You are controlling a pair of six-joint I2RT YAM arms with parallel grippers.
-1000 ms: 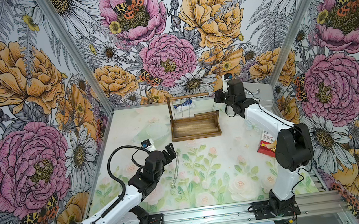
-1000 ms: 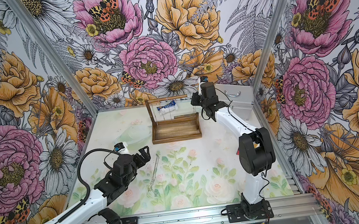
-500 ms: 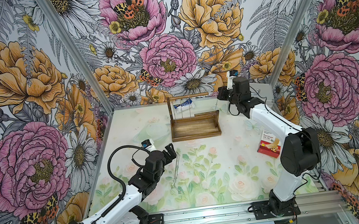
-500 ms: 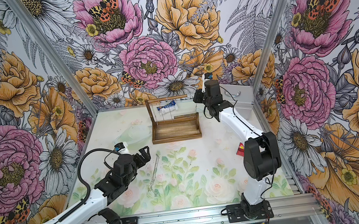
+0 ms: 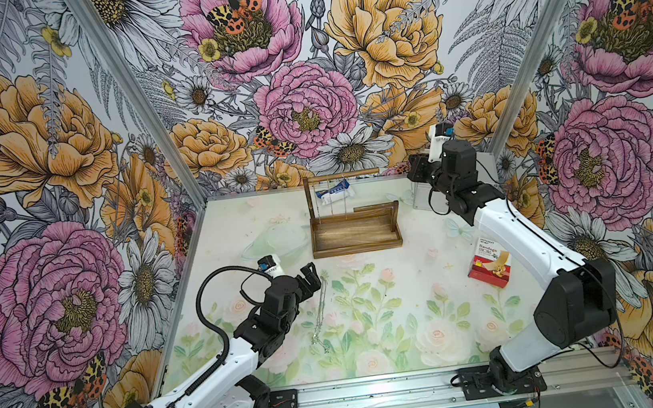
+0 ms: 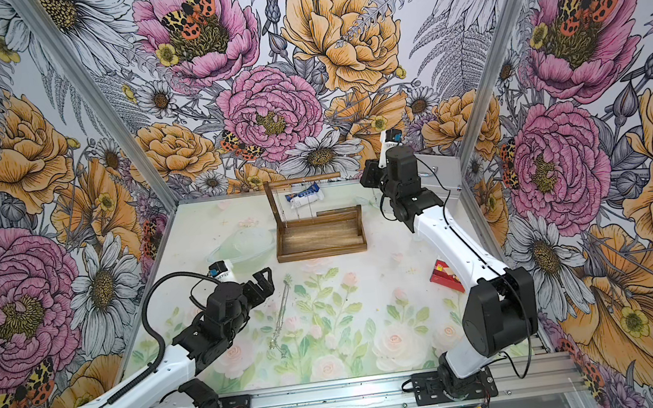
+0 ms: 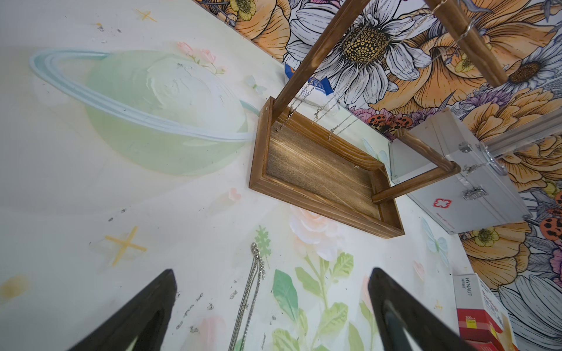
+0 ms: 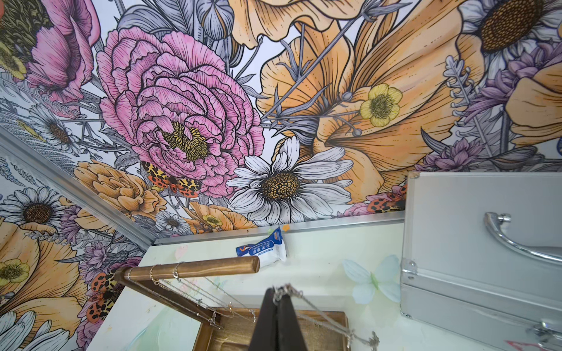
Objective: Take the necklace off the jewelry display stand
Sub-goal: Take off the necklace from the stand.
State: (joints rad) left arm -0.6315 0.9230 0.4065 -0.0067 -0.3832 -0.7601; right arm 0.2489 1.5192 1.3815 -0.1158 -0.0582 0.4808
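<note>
The brown wooden jewelry display stand (image 5: 355, 231) (image 6: 320, 241) stands at the back of the table. Thin chains still hang from its top rod (image 8: 191, 269) (image 7: 322, 45). My right gripper (image 8: 281, 293) (image 5: 417, 169) is shut on the silver necklace (image 8: 322, 316). It holds it just past the rod's free end, off the stand, and the chain trails down over the tray. My left gripper (image 7: 272, 273) (image 5: 310, 276) is open and low over the table. Another silver chain (image 7: 252, 288) (image 5: 320, 310) lies flat on the mat, between its fingers in the left wrist view.
A silver metal case (image 8: 471, 243) (image 7: 474, 182) stands at the back right, close beside my right gripper. A red bandage box (image 5: 490, 268) lies near the right arm. Behind the stand, by the back wall, is a blue-and-white packet (image 5: 334, 195).
My right arm has moved to the right, away from the stand's rod, still shut. The left arm has not moved.
</note>
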